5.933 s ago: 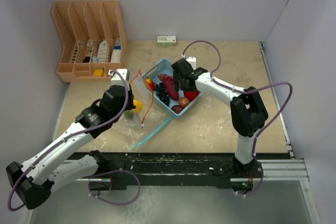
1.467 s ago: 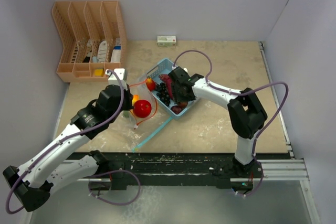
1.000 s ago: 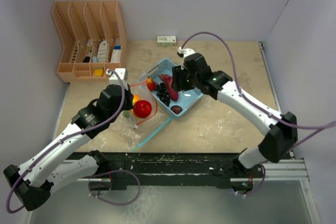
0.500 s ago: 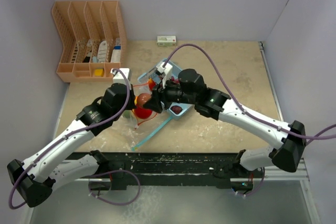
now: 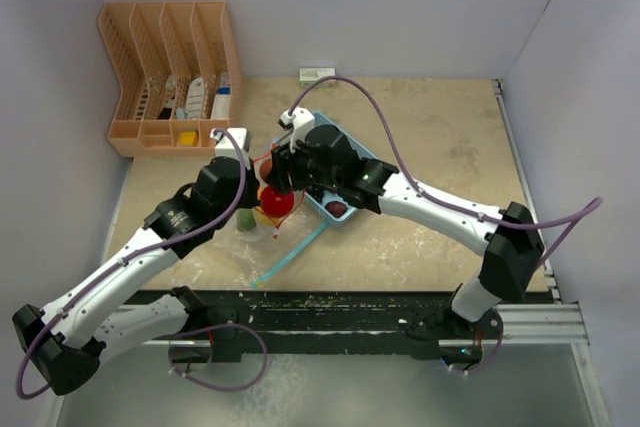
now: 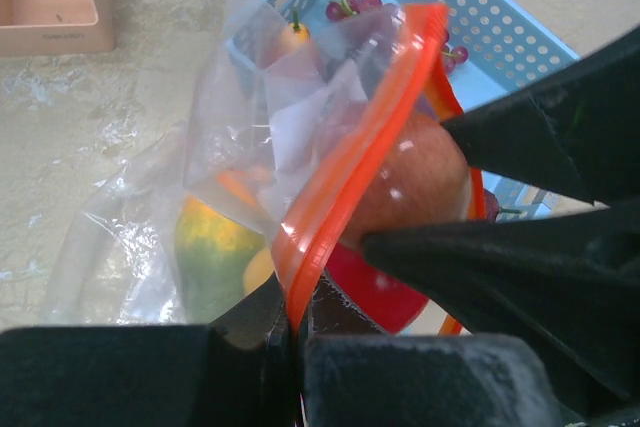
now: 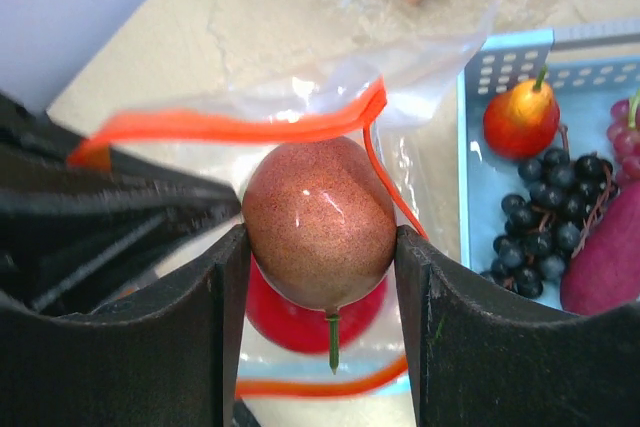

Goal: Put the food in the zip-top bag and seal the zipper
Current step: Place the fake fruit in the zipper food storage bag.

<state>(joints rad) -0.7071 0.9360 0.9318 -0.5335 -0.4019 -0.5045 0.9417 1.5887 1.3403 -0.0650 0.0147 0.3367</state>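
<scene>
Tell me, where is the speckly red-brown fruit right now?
In the right wrist view, the red-brown fruit sits pinched in the right gripper at the open orange mouth of the zip-top bag, just above the red pepper, left of the blue basket.

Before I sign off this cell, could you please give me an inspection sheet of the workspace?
Surface: mottled beige tabletop, whitish smears.
Job's things: zip-top bag open, mango and red pepper inside; grapes, sweet potato in blue basket.
Clutter: orange rack, small box, teal strip.
Grippers: left gripper shut on the bag's zipper rim; right gripper holds red-brown ball at bag mouth.
Cables: purple cables loop off both arms.
Surroundings: pale walls.
</scene>
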